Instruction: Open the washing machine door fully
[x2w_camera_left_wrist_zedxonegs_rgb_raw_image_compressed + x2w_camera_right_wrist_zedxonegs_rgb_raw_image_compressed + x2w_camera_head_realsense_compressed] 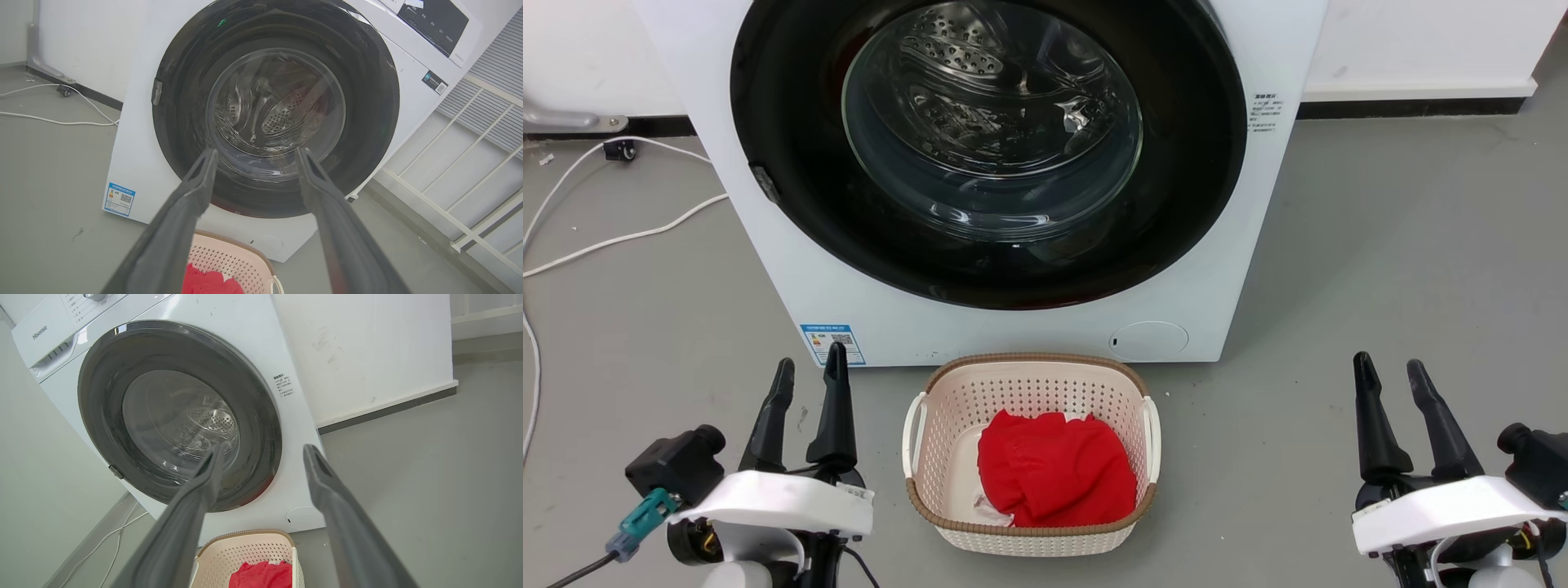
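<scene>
Head view: the large round glossy black door (988, 147), with its bulging clear glass window, is sitting shut and flush against the front of the big white front-loading washing machine (1258, 212), taking up the upper centre of the frame. A blue-white label sticker (833, 343) is showing at the machine's lower left corner and a small round flap (1149, 339) at its lower right. A cream perforated plastic basket (1029, 359) is standing on the grey floor (1380, 245) just in front of the machine, at lower centre, and a crumpled red cloth (1054, 478) is lying inside it. White cables (621, 237) are trailing across the floor at the left edge. The left gripper (810, 357) is hovering at lower left and the right gripper (1388, 361) at lower right, both well apart from the door, fingers parted and holding nothing.

Left wrist view: the two dark fingers are rising from the bottom edge, spread apart, with the door's glass showing between their tips. The door is lying closed against the machine. A dark control panel (437, 20) is showing at upper right.

Right wrist view: the fingers are standing apart and empty. The closed door is filling the upper left, with the basket at bottom centre
</scene>
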You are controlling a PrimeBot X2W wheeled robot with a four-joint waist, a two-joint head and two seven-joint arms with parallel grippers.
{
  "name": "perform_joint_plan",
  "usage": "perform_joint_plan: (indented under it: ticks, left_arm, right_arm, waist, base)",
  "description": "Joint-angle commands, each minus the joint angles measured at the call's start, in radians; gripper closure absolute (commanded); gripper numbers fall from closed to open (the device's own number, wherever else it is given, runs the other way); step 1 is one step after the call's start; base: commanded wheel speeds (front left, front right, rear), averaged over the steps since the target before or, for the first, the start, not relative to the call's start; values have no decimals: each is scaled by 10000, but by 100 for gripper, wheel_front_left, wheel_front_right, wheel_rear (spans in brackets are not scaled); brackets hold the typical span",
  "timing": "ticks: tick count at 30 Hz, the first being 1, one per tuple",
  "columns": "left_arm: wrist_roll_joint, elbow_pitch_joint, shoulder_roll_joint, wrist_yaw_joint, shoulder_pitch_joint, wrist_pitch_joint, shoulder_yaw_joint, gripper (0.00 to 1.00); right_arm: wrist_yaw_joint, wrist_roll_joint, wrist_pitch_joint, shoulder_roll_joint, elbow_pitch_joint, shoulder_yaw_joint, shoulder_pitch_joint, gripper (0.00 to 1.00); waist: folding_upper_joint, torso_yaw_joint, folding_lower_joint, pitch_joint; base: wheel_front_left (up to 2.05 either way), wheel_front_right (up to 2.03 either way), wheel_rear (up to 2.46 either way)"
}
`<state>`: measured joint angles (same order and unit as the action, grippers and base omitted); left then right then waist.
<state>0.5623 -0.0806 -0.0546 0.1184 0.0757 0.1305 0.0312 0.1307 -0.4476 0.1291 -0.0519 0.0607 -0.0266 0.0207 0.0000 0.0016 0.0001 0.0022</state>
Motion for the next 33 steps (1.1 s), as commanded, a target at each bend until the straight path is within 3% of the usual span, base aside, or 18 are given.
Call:
perform_joint_plan:
  ticks: [1, 33]
  left_arm:
    - [-344, 77, -94, -50, 1, 105, -54, 0]
    - [-3703, 168, -460, -539, -152, 897, -673, 0]
  right_arm:
    - [0, 331, 110, 14, -82, -19, 44, 0]
    - [-1, 3656, 596, 24, 32, 39, 13, 0]
  waist:
    - [0, 5, -1, -2]
    - [0, 57, -1, 58]
  base:
    - [0, 0, 0]
    - [0, 0, 0]
